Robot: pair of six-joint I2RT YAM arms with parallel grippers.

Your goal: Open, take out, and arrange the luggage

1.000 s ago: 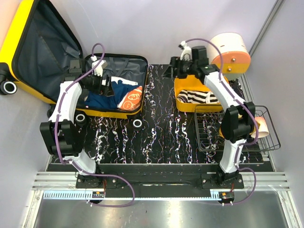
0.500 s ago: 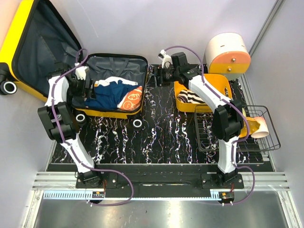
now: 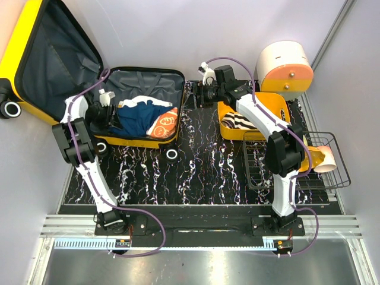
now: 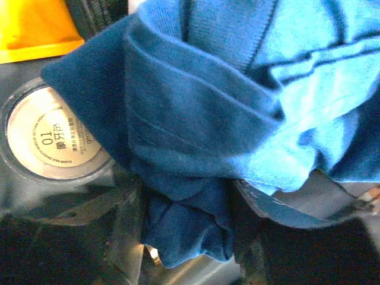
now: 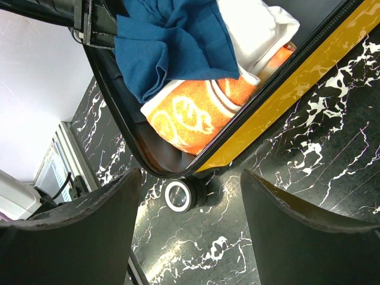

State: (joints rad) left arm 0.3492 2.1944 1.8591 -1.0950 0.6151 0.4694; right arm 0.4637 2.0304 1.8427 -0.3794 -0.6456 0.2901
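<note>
The yellow luggage [image 3: 22, 44] lies open at the back left, its lid propped up and its grey-lined base [image 3: 142, 141] on the table. Inside are a blue garment [image 3: 139, 116], a white cloth [image 3: 142, 101] and an orange patterned cloth [image 3: 163, 123]. My left gripper [image 3: 110, 113] is low in the base's left end. In the left wrist view it [image 4: 187, 237] is closing on a bunched fold of the blue garment [image 4: 196, 119]. My right gripper [image 3: 199, 95] hovers open by the luggage's right edge [image 5: 297, 83], with a wheel [image 5: 178, 196] showing between its fingers.
A round labelled tin [image 4: 53, 139] lies beside the blue garment. A yellow basket [image 3: 228, 132] holding a striped cloth [image 3: 249, 122] stands right of the luggage. A black wire basket [image 3: 297, 172] sits at the right edge, and a white-and-orange drum-shaped box [image 3: 285, 65] behind it.
My left gripper has shifted left inside the luggage and narrowed onto the blue garment. My right arm swung left from over the yellow basket to the luggage's right edge, then held still.
</note>
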